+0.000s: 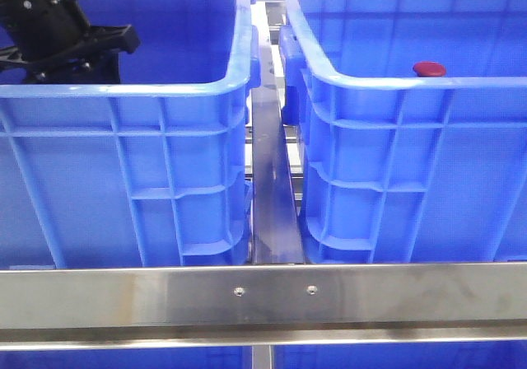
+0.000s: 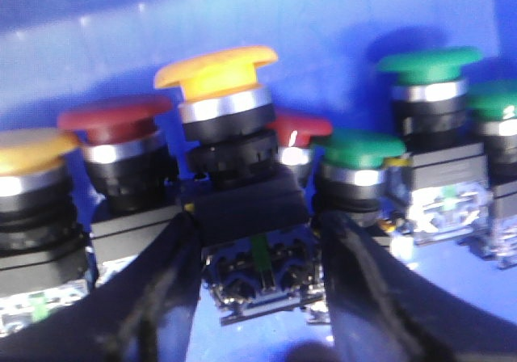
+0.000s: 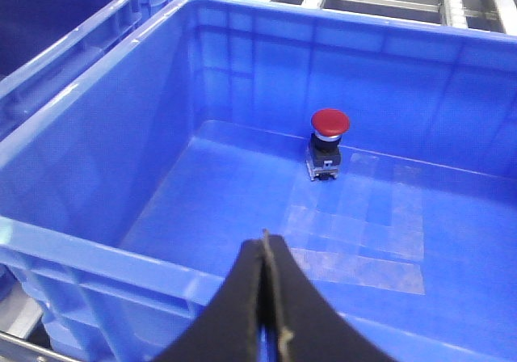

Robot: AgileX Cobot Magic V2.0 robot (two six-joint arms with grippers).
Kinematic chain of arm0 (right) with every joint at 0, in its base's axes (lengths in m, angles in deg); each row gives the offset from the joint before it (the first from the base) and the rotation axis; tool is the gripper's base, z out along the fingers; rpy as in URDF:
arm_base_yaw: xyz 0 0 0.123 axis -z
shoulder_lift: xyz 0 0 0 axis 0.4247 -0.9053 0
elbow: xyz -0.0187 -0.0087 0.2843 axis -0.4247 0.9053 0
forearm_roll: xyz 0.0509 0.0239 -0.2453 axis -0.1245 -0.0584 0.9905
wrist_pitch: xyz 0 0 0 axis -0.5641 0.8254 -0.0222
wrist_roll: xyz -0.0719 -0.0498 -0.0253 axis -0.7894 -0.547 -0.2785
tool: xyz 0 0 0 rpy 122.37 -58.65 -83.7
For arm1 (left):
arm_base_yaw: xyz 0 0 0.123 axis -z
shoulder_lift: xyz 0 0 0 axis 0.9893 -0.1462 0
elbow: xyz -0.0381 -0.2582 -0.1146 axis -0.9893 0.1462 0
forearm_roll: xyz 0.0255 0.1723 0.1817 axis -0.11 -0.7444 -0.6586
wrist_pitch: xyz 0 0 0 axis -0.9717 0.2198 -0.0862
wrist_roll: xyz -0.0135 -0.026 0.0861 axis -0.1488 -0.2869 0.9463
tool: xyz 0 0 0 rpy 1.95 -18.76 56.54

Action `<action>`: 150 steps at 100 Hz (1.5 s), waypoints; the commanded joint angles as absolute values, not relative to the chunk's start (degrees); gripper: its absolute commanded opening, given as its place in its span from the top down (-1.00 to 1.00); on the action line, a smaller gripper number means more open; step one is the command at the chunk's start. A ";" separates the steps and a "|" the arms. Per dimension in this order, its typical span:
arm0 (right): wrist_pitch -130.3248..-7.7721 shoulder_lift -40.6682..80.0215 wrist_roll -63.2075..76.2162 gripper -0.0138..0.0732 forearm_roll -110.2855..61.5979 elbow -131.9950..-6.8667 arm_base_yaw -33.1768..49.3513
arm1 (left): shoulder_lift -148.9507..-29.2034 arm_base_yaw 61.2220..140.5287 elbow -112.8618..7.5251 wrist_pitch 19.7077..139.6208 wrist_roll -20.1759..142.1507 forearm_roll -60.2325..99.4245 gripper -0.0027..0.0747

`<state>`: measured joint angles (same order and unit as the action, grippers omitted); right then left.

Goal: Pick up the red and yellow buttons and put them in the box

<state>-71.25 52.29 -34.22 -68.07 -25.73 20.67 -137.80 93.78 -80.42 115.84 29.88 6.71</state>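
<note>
My left gripper (image 2: pixel 254 249) is down inside the left blue crate (image 1: pixel 123 97). Its two black fingers press on both sides of the black body of a yellow button (image 2: pixel 218 67), which stands tilted. Around it stand two red buttons (image 2: pixel 117 119) (image 2: pixel 299 128) and another yellow one (image 2: pixel 28 148). In the front view only the left arm (image 1: pixel 74 44) shows; its fingertips are hidden behind the crate wall. The right blue box (image 1: pixel 395 89) holds one red button (image 1: pixel 429 68), also seen in the right wrist view (image 3: pixel 329 124). My right gripper (image 3: pixel 265 245) is shut and empty above that box's near rim (image 3: pixel 97 249).
Green buttons (image 2: pixel 428 63) (image 2: pixel 363 148) stand close to the held yellow one in the left crate. A steel rail (image 1: pixel 272 196) runs between the two crates and a steel bar (image 1: pixel 263 295) crosses in front. More blue crates stand behind.
</note>
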 commanded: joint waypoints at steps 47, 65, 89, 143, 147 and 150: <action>-72.91 52.28 -34.72 0.84 -68.93 -27.22 20.98 | -119.19 100.66 -82.14 115.27 44.38 18.01 0.31; -72.79 52.28 -34.72 0.84 -73.13 -27.28 20.98 | -118.61 106.37 -82.14 115.45 53.90 23.43 0.31; -71.86 52.28 -34.72 0.84 -75.46 -27.39 20.98 | -119.09 113.75 -82.14 115.45 56.57 23.67 0.31; -58.14 41.54 -29.97 -0.68 -81.78 -40.50 20.98 | -119.09 115.65 -82.14 115.45 56.57 23.67 0.31; -56.61 39.57 -29.28 -0.68 -83.58 -42.30 20.98 | -119.09 115.65 -82.14 115.45 56.57 23.67 0.31; -55.50 38.17 -28.88 -0.68 -84.87 -43.53 20.98 | -119.09 115.65 -82.14 115.45 56.57 23.67 0.31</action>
